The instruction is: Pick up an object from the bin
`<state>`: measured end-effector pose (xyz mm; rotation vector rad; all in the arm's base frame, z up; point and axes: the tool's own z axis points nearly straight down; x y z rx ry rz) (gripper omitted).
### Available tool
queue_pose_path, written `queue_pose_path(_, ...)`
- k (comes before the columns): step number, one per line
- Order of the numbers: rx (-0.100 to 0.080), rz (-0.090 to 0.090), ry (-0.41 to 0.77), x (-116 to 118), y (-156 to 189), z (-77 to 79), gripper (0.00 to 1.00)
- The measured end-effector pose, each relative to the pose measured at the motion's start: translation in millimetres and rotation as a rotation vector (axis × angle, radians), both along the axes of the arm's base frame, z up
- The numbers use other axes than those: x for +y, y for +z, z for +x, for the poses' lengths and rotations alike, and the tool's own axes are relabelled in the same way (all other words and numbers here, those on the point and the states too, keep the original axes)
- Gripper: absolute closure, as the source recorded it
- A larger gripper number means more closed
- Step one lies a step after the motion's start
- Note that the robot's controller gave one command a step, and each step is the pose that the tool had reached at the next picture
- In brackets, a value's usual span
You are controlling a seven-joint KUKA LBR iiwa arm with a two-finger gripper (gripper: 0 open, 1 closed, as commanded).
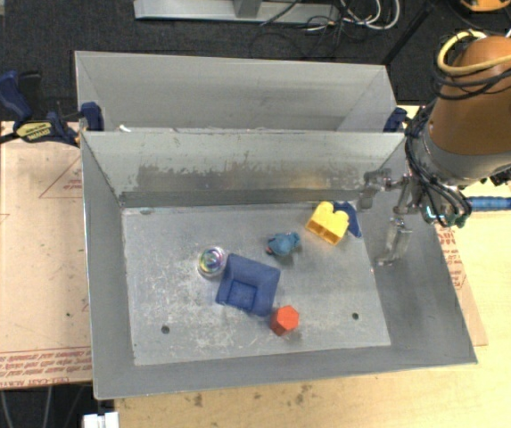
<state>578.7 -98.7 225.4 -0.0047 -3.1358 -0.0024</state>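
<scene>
Grey metal bin [416,346] with a handful of loose things spread over its floor, none heaped. The hand [391,243] hangs over the right part of the floor, close to the sloping right wall. Whether it is open or closed I cannot tell, though it appears to carry nothing.

Nearest to it is a yellow block [327,222], just to its left near the back wall, with a dark blue piece [352,220] against its right side. Further left lie a light blue lump [282,244], a blue pad [248,285], a red cube [284,320] and a shiny ball [211,261].

The step looks like settling on a target and lining up over it. The yellow block seems the sensible choice: it is the shortest reach, and it looks blocky and firm, with flat sides to clamp. The hand should shift left until it is centred above the block, well open, and turned so that it closes across the block's free sides and not the side where the dark blue piece sits. Otherwise that piece may be caught too, or may push the block askew. Descent should be straight down to the floor, clear of the back wall, closing only once the block sits squarely inside.
</scene>
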Motion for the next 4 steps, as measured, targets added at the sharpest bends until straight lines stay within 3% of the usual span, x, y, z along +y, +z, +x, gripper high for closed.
queue_pose_path(1, -0.015, -0.001, -0.062, -10.9, -156.1, 63.0, 0.0)
queue_pose_path(2, -0.014, 0.0, -0.071, 11.9, -122.8, 73.5, 0.0)
queue_pose_path(3, -0.01, -0.001, -0.26, 1.8, -125.0, 74.0, 0.0)
queue_pose_path(4, -0.005, -0.002, -0.456, 2.3, -156.3, 63.9, 0.0)
